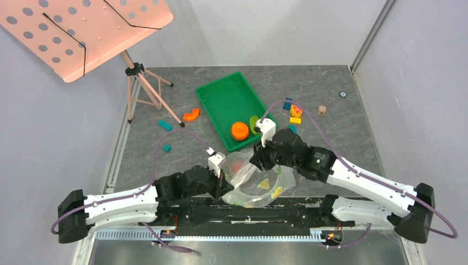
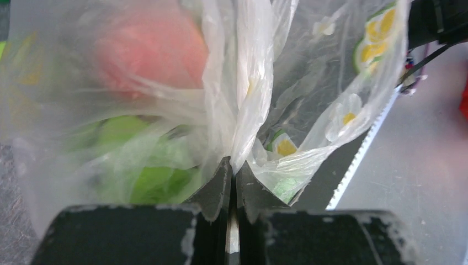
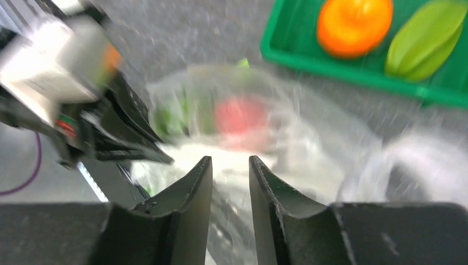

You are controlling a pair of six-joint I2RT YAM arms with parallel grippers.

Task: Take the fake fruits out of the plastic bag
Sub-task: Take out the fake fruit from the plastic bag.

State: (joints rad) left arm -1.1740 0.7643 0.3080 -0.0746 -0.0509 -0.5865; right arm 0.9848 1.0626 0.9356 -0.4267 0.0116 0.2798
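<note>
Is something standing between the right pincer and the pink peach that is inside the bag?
Possibly only the plastic bag itself. The pink peach lies inside it, ahead of the open right pincer; blur hides whether film covers the peach. The left pincer pinches a fold of the bag.

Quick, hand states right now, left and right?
Left hand: closed, pinching the plastic bag.
Right hand: open with a narrow gap, nothing held.
</note>
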